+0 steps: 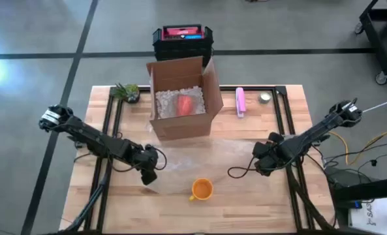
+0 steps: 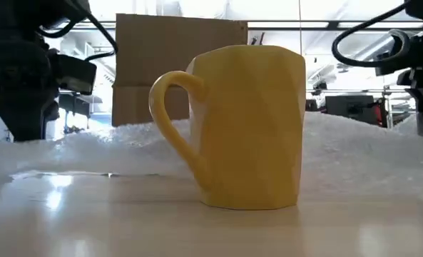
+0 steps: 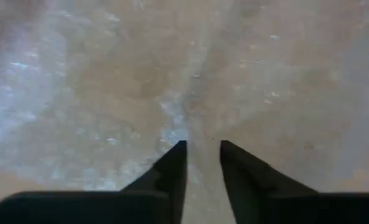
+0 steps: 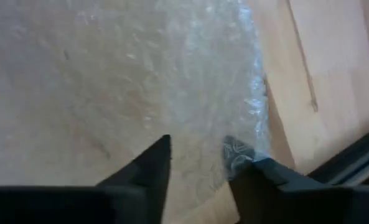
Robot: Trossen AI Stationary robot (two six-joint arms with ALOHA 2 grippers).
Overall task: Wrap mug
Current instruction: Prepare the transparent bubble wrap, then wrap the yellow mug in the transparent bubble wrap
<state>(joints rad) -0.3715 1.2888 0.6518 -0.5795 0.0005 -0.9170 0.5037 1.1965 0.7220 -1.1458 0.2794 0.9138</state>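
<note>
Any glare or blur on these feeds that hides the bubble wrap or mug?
Low view: mug sharp, room behind soft. High view: floor glare at far left, bubble wrap faint against the wood. Left wrist view: wrap blurred. Right wrist view: wrap edge glints.

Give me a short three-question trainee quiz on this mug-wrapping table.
1. True or false: the mug lies on its side.
2. Where is the bubble wrap? A) inside the box B) flat on the table between the box and the mug C) around the mug
3. Fill in: the left gripper and right gripper are both low over the ____, fingers slightly apart.

Key: 1 false, it stands upright, bare; 2 B; 3 bubble wrap.
</note>
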